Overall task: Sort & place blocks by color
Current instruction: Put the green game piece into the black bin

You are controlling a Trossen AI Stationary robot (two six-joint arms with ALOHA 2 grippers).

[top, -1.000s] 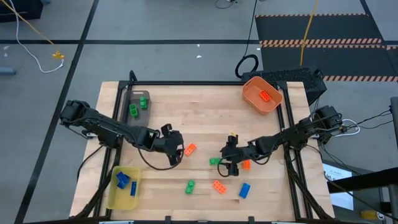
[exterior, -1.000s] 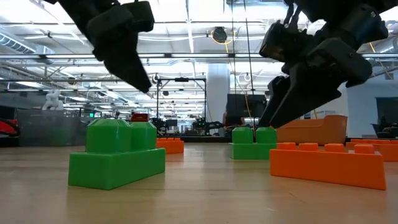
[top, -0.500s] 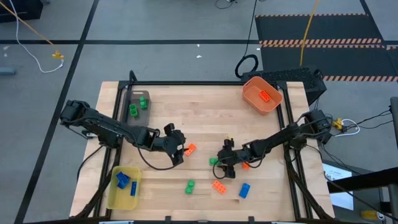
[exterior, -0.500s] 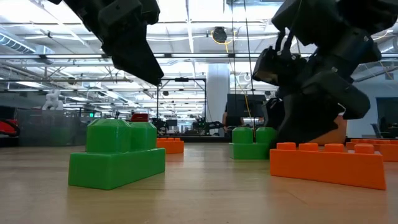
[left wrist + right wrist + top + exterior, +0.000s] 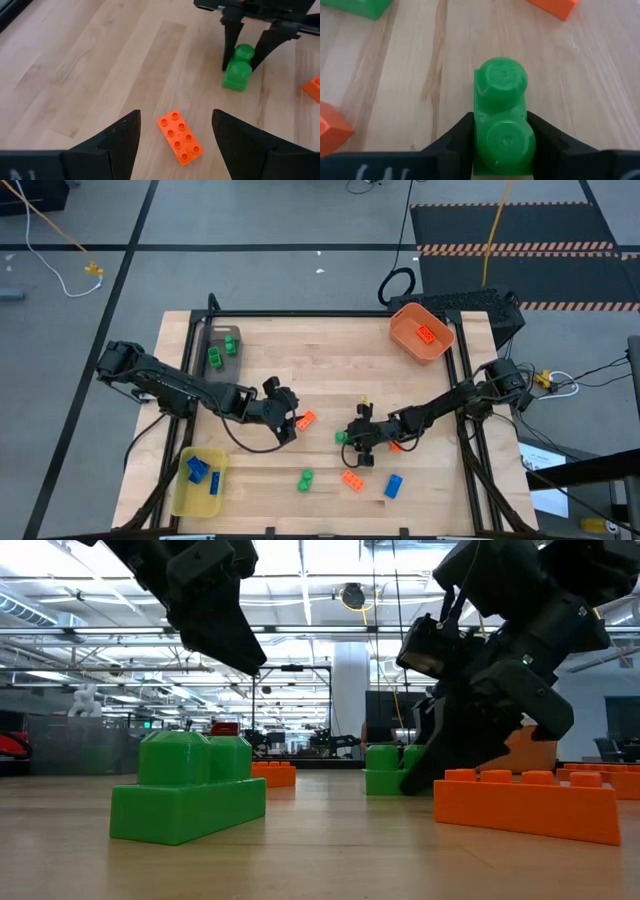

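My right gripper (image 5: 351, 442) is down at the table and shut on a green two-stud brick (image 5: 501, 100), which also shows in the left wrist view (image 5: 237, 75) and the low view (image 5: 385, 772). My left gripper (image 5: 289, 423) hovers open above a flat orange brick (image 5: 180, 138), one finger on each side of it and touching nothing. That orange brick (image 5: 306, 420) lies studs up on the table. My right gripper pinches the green brick between its two fingers (image 5: 460, 137), one on each long side at the stud nearer the wrist (image 5: 505, 142). The fingers slant down from the table's right. The brick stands upright with its base on the table.
Loose on the near part of the table are a green brick (image 5: 305, 478), an orange one (image 5: 352, 479), a blue one (image 5: 393, 485) and another orange one (image 5: 396, 446). A grey bin (image 5: 222, 345), a yellow bin (image 5: 198, 480) and an orange bin (image 5: 422, 332) each hold bricks.
My right gripper has moved toward the table's left and come down until its fingers flank the green brick. My left gripper has shifted a little toward the orange brick and stayed open.
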